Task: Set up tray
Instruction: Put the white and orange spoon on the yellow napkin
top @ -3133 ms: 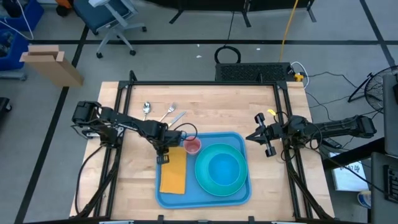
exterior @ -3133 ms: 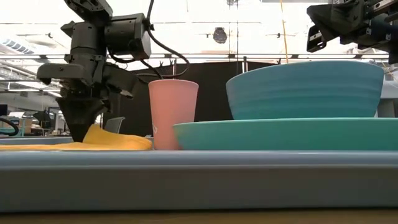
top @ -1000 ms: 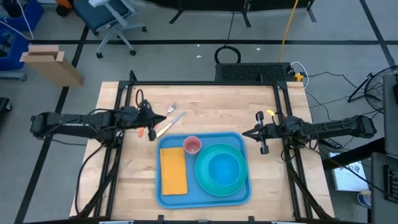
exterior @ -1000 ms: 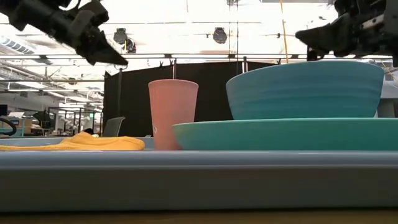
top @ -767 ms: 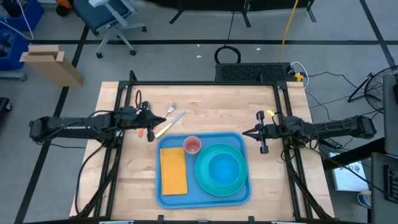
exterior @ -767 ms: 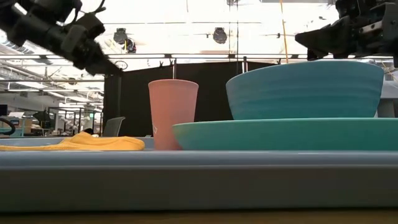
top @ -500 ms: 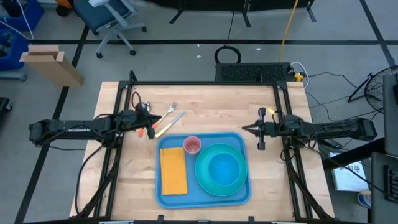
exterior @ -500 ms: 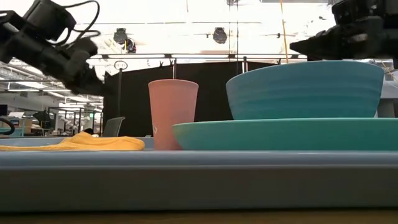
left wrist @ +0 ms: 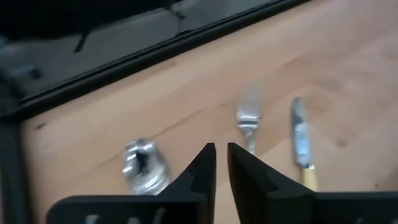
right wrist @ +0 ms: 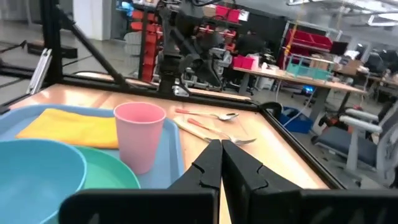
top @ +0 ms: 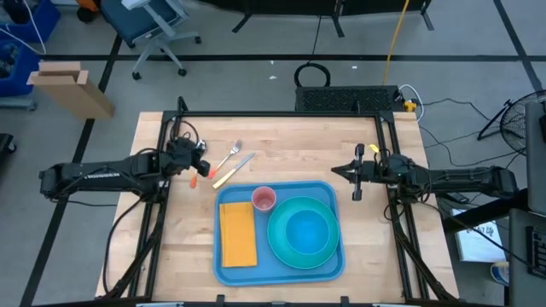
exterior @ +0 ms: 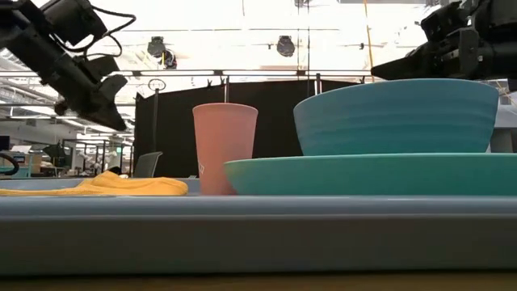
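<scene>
1. Where the near half of the wooden table meets its front edge, a light-blue tray, long side running left to right.
2. On the tray's left part, a yellow-orange napkin lying flat, long side running front to back.
3. Just right of the napkin's far end, a pink cup standing upright inside the tray; also seen in the low view and the right wrist view.
4. Filling the tray's right part, a round teal plate with a blue bowl sitting on it.
5. On the bare wood beyond the tray's far left corner, a knife with a yellow handle, a fork just beside it, and a spoon further left; none touching the tray.
6. Above that cutlery, close to the spoon, the left gripper; fingers nearly together with only a thin slit between them, holding nothing.
7. Off the tray's far right corner, near the table's right edge, the right gripper, raised clear of the wood and pointing toward the table's middle; fingers pressed close, nothing between them.
8. Around the table, a black frame and grey floor.
</scene>
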`<move>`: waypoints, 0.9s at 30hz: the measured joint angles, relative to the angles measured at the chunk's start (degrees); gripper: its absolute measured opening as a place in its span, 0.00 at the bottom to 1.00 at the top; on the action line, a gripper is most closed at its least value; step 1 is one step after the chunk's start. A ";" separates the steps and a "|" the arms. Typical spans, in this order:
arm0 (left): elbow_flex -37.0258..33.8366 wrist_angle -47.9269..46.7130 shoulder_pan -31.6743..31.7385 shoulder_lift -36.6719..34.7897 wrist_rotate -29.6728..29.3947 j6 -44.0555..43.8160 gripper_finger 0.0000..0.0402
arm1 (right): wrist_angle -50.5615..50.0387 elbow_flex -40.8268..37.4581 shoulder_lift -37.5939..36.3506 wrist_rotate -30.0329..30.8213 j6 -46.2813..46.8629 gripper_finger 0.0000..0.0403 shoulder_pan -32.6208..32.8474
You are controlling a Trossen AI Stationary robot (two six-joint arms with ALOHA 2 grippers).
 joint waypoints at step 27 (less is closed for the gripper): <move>8.72 -12.71 14.08 30.30 19.91 -15.74 0.49 | -3.44 0.00 0.00 0.10 -1.87 0.00 0.02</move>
